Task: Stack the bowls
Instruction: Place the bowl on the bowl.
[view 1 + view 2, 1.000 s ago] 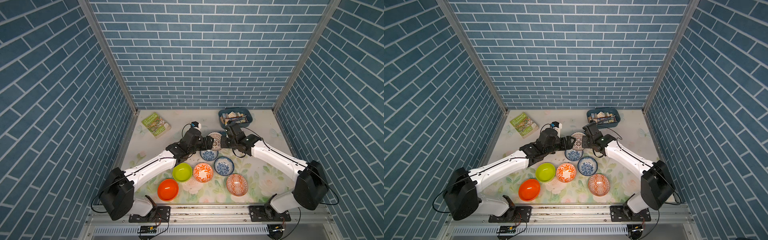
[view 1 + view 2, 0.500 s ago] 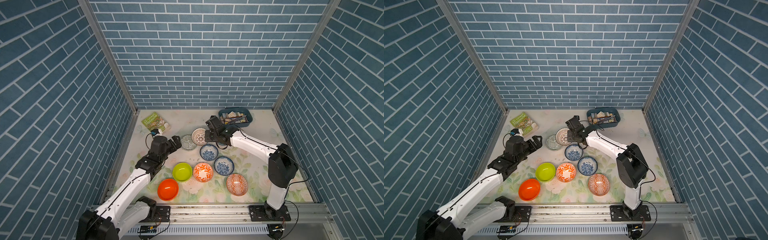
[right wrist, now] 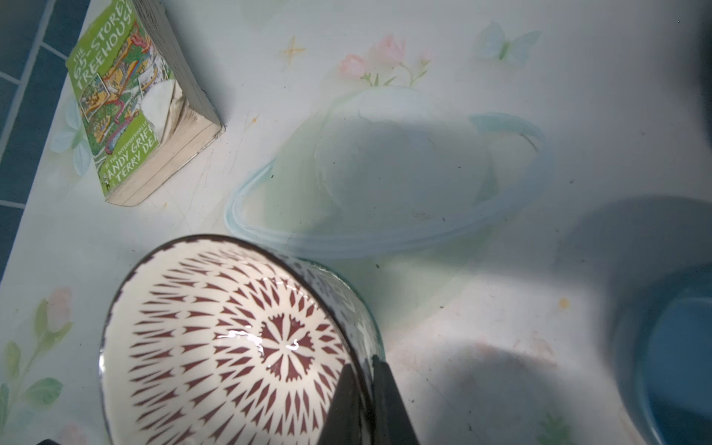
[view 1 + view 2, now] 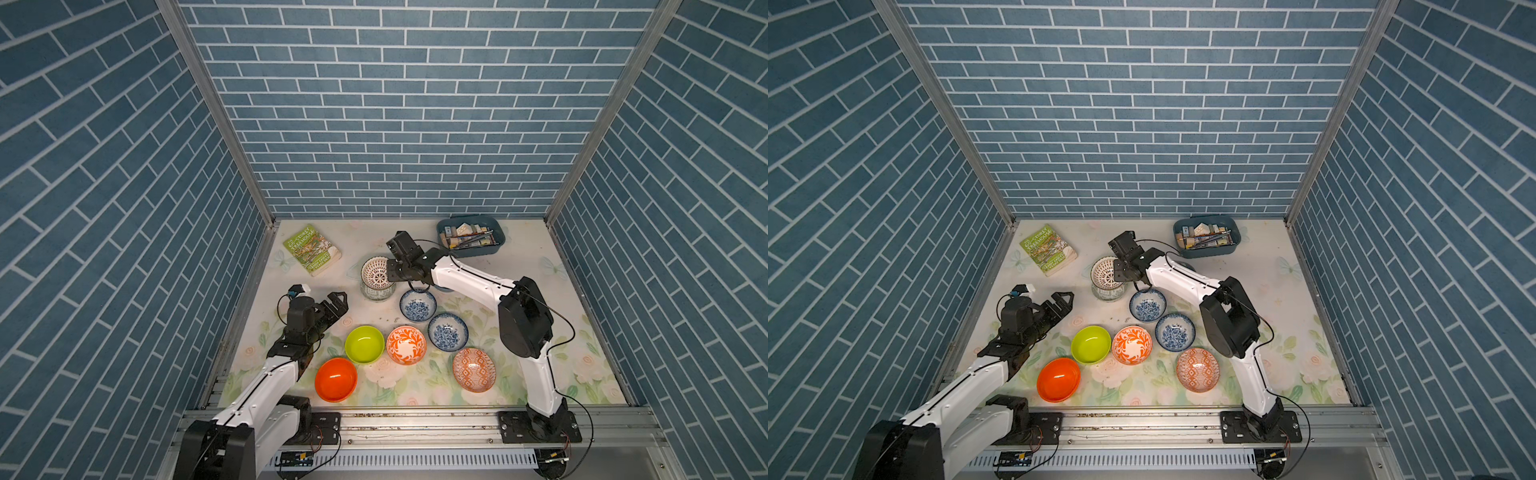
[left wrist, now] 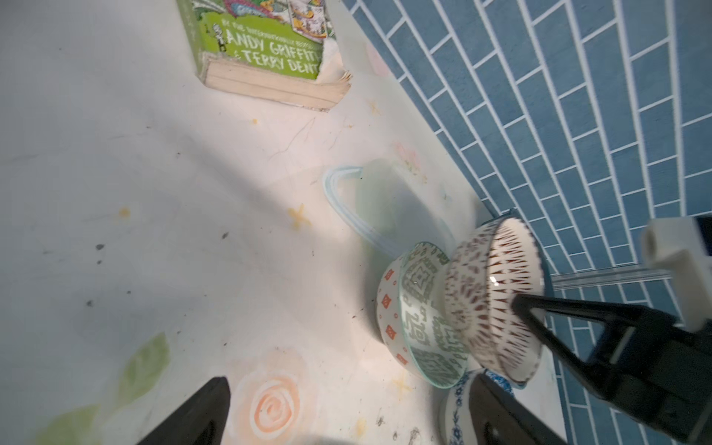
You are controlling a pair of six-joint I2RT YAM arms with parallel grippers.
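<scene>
Left jaws have drawn back leftward, wide and empty, clear of the bowls.
Lattice bowl (image 4: 375,272) leans tilted into the grey-patterned bowl (image 4: 377,294) on the tabletop (image 4: 540,291); right jaws, reaching from its right, pinch its rim, so they, not the left jaws, are nearer to settle it.

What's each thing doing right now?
white lattice bowl: tilted, held over grey-patterned bowl
grey-patterned bowl: upright, underneath
right gripper: shut on white lattice bowl
left gripper: open, empty
book: closed, flat
blue tray: full
orange bowl: upright, empty
lime bowl: upright, empty
orange-leaf bowl: upright, empty
orange-diamond bowl: upright, empty
far blue-floral bowl: upright, empty
near blue-floral bowl: upright, empty
</scene>
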